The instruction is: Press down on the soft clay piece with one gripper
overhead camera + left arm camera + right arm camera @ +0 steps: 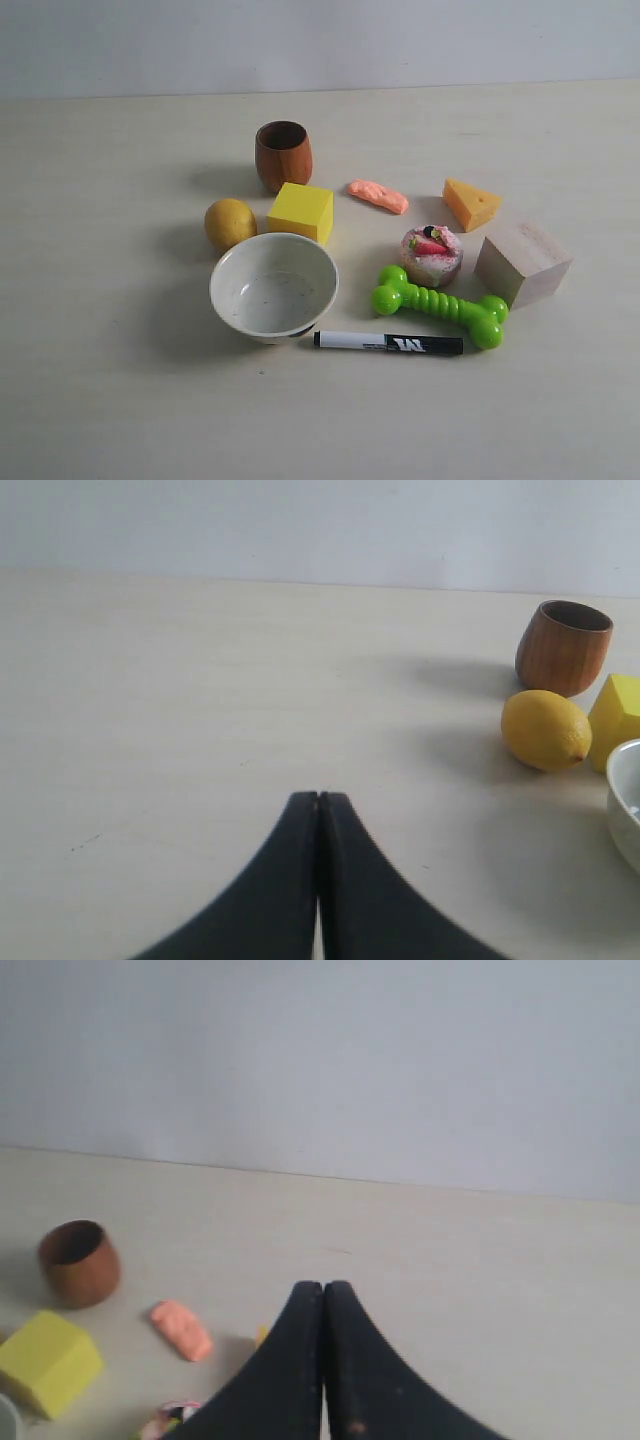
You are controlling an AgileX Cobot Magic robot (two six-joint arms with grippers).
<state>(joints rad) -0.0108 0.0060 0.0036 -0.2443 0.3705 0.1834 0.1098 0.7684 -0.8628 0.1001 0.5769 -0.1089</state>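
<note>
Soft clay piece [378, 195]: flat just above centre of the exterior view, apart from the yellow cube [300, 211] at left and the cheese wedge [471, 203] at right, bare table [120, 400] behind; left gripper [318, 802] and right gripper [323, 1288] with fingers pressed together, neither touching it.

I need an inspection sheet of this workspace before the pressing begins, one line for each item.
Surface: pale table, no spills seen.
Job's things: soft clay piece lies flat between yellow cube and cheese wedge, touching neither.
Clutter: wooden cup, lemon, bowl, toy cupcake, wooden block, green bone toy, marker.
Hands: left hand shut, empty; right hand shut, empty; both off the clay.
Cables: nothing seen.
Surroundings: plain pale wall behind the table.
</note>
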